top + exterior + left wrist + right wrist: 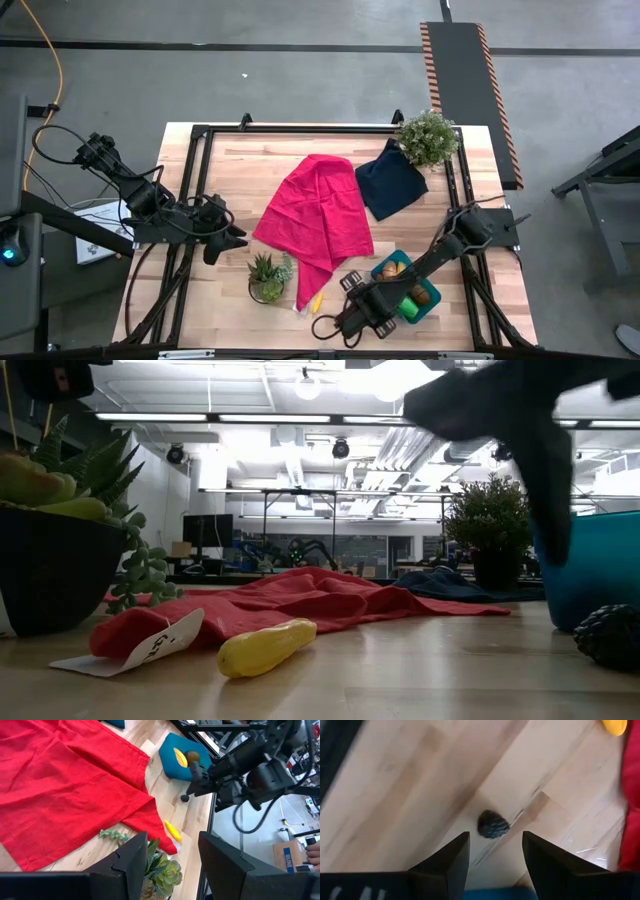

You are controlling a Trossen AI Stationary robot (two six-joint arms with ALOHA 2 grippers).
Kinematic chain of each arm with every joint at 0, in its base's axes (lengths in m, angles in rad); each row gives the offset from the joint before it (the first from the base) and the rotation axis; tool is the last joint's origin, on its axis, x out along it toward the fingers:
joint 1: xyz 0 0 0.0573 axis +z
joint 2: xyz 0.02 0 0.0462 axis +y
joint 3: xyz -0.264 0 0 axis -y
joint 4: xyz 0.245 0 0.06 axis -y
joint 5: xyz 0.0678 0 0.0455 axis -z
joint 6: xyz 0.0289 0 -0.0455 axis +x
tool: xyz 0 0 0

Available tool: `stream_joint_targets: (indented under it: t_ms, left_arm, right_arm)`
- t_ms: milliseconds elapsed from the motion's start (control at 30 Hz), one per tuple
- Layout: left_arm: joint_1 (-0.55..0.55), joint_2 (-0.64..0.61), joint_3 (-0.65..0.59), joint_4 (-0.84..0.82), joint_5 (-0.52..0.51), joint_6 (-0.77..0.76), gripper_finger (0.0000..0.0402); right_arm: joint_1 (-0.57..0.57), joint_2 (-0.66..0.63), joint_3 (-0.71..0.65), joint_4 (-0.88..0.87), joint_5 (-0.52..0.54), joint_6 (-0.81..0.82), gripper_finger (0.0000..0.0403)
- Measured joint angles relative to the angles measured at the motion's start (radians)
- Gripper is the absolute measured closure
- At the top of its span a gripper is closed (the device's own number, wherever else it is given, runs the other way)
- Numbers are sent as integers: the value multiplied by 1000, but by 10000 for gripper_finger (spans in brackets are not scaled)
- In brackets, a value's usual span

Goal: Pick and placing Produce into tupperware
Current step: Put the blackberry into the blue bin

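Two potted plants (428, 137), two cloths (318, 215), one tupperware (408, 283), one loose banana (265, 646), one dark berry (493, 824)

The wooden table (480, 170) fills the middle of the high view. On it lie a red cloth (318, 215), a navy cloth (391, 180), two plants (428, 137) (268, 277), a banana (317, 301), a dark berry (493, 824) and the tub (383, 269) at lower right.

Looked like a robotics lab or workshop. The wooden table (300, 140) sat on a bare grey concrete floor (250, 80) with a striped hazard-edged ramp (462, 70) beside it. The low view showed an open ceiling with strip lights (200, 417), exposed ducts, monitors (205, 530) and other robot arms (300, 550) on benches farther back. An orange cable (55, 60) ran across the floor.
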Motion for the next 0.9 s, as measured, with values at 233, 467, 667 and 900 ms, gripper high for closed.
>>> stream_joint_targets:
  t_ms: [233,467,667,900]
  left_arm:
    - [0,0,0,-1,4,0,236]
    - [0,0,0,-23,11,0,236]
    - [0,0,0,-37,11,3,236]
    - [0,0,0,-51,12,5,236]
  right_arm:
    - [-29,27,0,-2,-5,4,231]
    - [-25,27,0,19,-57,11,231]
    - [-24,27,0,43,-61,27,231]
    - [-30,27,-35,30,-61,45,231]
